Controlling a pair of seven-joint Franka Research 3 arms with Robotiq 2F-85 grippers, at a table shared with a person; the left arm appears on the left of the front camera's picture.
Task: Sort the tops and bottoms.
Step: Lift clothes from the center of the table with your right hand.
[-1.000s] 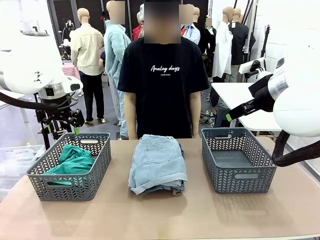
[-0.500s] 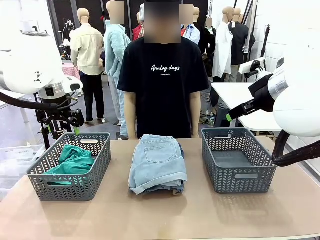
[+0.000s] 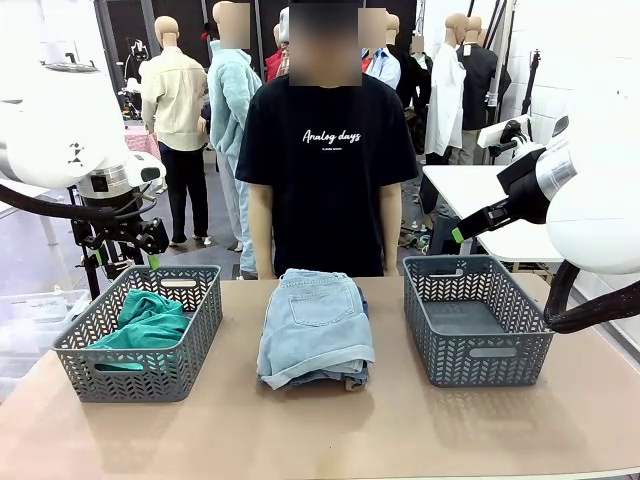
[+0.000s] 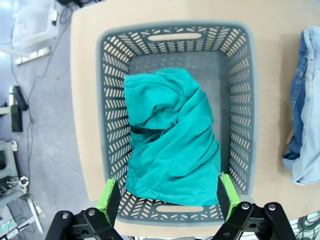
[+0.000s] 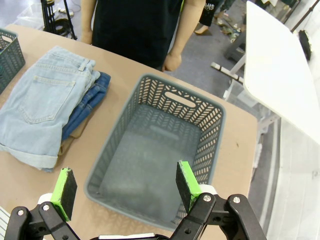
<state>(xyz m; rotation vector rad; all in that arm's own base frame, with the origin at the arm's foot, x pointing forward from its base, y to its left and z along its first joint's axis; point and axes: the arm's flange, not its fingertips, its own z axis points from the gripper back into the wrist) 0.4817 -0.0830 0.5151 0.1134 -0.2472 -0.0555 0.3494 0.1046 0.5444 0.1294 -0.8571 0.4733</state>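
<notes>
Sorting is partly underway. The soft teal-green long shirt (image 4: 172,145) is already lying crumpled in the grey perforated plastic basket (image 3: 140,375) at 9 o'clock on the tan surface (image 3: 320,440), while the matching grey basket (image 3: 478,362) at 3 o'clock is standing empty. At the centre, between them, the other garments are sitting in one folded stack. The pale light-blue denim shorts (image 3: 313,325) are lying on top with the back pocket up, and the darker mid-blue denim shorts (image 5: 92,97) are peeking out beneath. A strip of tan-khaki fabric (image 5: 74,134), probably the second top, is showing at the bottom.

The left arm (image 3: 60,130) is hovering over the shirt's basket with its jaws spread wide and gripping nothing. The right arm (image 3: 595,210) is hanging above the empty basket, its jaws likewise wide and empty.

I judge the next move is going for the pale shorts, since they are covering everything else, and carrying them toward 3 o'clock. That is calling for a pinch on the top layer alone, at the waistband or cuffed hem, so the stack beneath is not dragging along.

Bare surface is separating the stack from both baskets, and a broad strip at 6 o'clock is lying open. Any carry is having to clear a basket rim, and the person in a black T-shirt (image 3: 325,180) is standing close at 12 o'clock, so room there is looking tight.
</notes>
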